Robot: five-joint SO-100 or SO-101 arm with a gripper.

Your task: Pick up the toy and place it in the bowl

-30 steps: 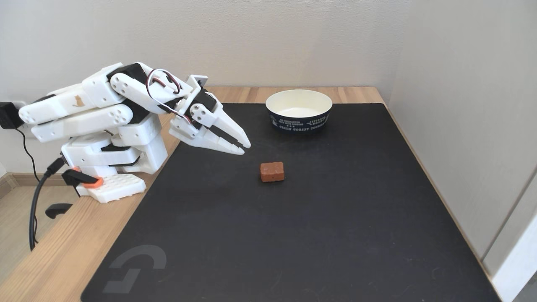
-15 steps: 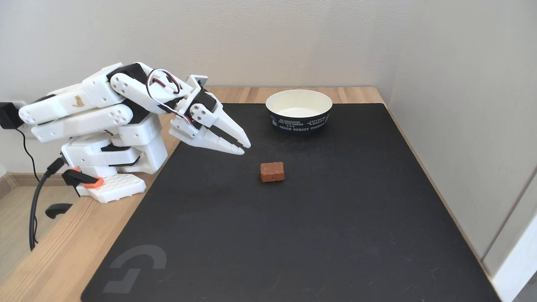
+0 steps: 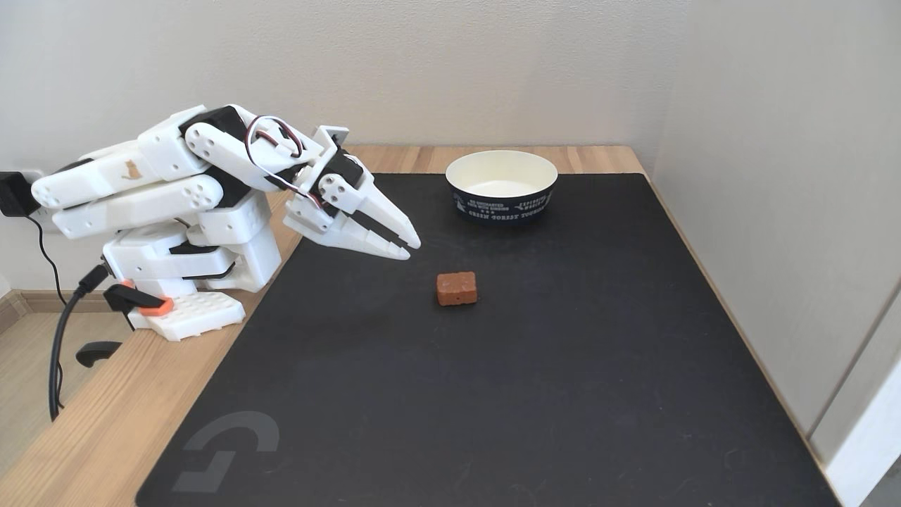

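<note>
Gripper [image 3: 410, 249] hung above the black mat [image 3: 493, 394] in the fixed view, fingers nearly pressed together with only a thin dark slit between them, pinching nothing and touching nothing, tips angled down and to the right. Toy [image 3: 456, 289], a small reddish-brown brick-like block, lay flat on the mat just beyond and below the fingertips, apart from them, long axis running left to right in the view, one long side turned toward the camera. Bowl [image 3: 502, 186] stood upright at the mat's far edge, up and to the right of the toy and well apart from it, cream-white inside, navy outside with white lettering. White arm [image 3: 176, 176] folded low over its base at the left on the wooden table [image 3: 91, 422], black cable [image 3: 60, 338] trailing off the table's edge. Bare mat between gripper, toy and bowl.
</note>
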